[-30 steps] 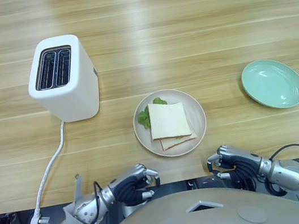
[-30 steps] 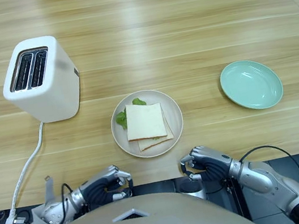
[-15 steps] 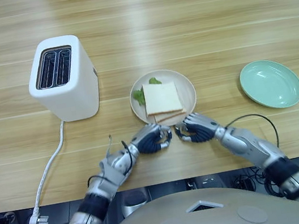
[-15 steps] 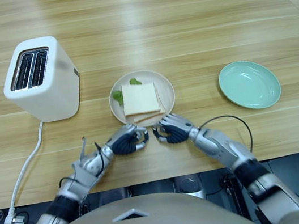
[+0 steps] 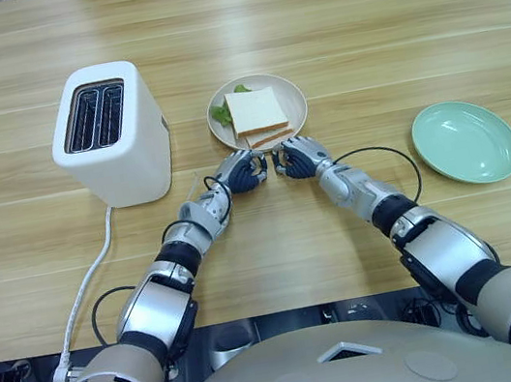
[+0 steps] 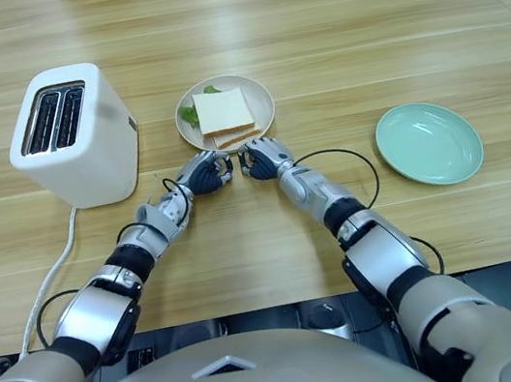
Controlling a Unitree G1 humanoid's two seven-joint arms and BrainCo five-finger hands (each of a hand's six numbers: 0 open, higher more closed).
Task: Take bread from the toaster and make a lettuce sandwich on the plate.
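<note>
The sandwich (image 5: pixel 256 110) sits finished on the beige plate (image 5: pixel 292 97) around the middle of the tabletop (image 5: pixel 354 18), well in from the near edge; a top slice lies over a lower slice that juts out toward the near rim, and lettuce (image 5: pixel 220 113) peeks out on the left side. The toaster (image 5: pixel 112 136) stands toward the left edge with both slots empty; a green plate (image 5: pixel 466 141) lies bare toward the right edge.

The left hand (image 5: pixel 240 171) and the right hand (image 5: pixel 296 157) are side by side at the plate's near rim, both clenched into loose fists and grasping nothing; they seem to touch the rim.

The step looks like a two-handed nudge of the plate; press evenly with both fists so it slides straight rather than spinning; stay low against the rim, clear of the jutting lower slice; go slowly so the top slice does not slip.
</note>
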